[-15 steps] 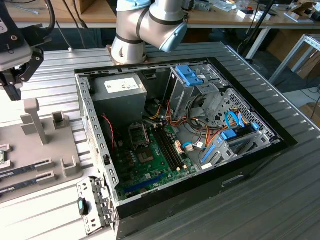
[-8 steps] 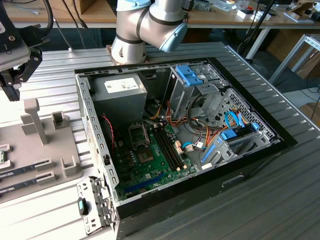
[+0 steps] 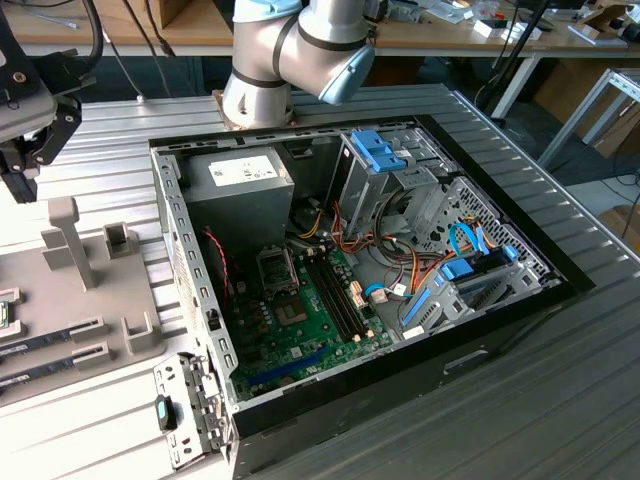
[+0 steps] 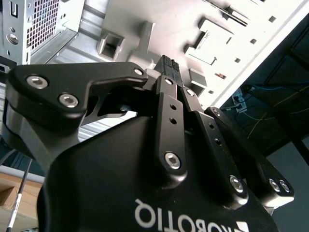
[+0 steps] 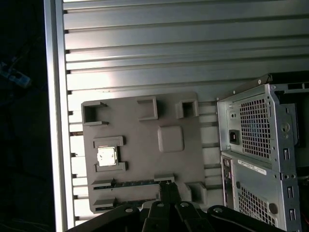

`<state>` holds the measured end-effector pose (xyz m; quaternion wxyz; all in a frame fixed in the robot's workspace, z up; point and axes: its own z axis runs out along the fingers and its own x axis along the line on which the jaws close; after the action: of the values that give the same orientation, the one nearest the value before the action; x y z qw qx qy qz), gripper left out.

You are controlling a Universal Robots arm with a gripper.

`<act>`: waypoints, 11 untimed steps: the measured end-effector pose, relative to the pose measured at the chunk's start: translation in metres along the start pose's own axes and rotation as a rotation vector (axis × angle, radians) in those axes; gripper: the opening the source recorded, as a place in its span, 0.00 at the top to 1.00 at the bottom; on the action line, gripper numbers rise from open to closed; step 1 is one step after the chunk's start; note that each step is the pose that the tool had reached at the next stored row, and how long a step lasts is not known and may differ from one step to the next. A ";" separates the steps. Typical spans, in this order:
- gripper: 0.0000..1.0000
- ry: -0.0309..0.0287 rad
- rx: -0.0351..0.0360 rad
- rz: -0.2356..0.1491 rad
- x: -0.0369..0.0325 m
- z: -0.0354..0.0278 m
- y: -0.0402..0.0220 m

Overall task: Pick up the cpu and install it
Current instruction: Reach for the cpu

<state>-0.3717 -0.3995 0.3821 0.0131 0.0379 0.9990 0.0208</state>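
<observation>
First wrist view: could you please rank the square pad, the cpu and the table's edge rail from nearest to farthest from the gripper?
1. square pad, central on the plate, nearest the gripper.
2. cpu, in its recess.
3. table's edge rail, beyond the cpu.

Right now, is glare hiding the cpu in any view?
First wrist view: the cpu reflects brightly yet its outline is clear on the tray; exterior view: the table at the exterior view's left is washed out.

A ribbed aluminium table [image 3: 590, 400] forms the work surface; bright light reflects off it at the exterior view's left. Behind stands a wooden bench [image 3: 430, 40] on white legs [image 3: 515, 88], over dark floor [image 3: 565, 125].
</observation>
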 end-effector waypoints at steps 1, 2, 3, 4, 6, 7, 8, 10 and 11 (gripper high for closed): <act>0.89 0.0000 0.0000 0.000 0.0002 0.0000 0.0000; 0.89 0.0000 0.0000 0.000 0.0007 0.0001 -0.0001; 0.89 0.0000 0.0000 0.000 0.0010 0.0001 -0.0001; 0.89 0.0000 0.0000 0.000 0.0013 0.0002 -0.0001; 0.89 0.0000 0.0000 0.000 0.0017 0.0002 -0.0002; 0.89 0.0000 0.0000 0.000 0.0021 0.0002 -0.0002; 0.89 0.0000 0.0000 0.000 0.0023 0.0002 -0.0002; 0.89 0.0000 0.0000 0.000 0.0029 0.0003 -0.0003; 0.89 0.0000 0.0000 0.000 0.0032 0.0004 -0.0003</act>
<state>-0.3749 -0.3996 0.3817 0.0131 0.0378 0.9990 0.0208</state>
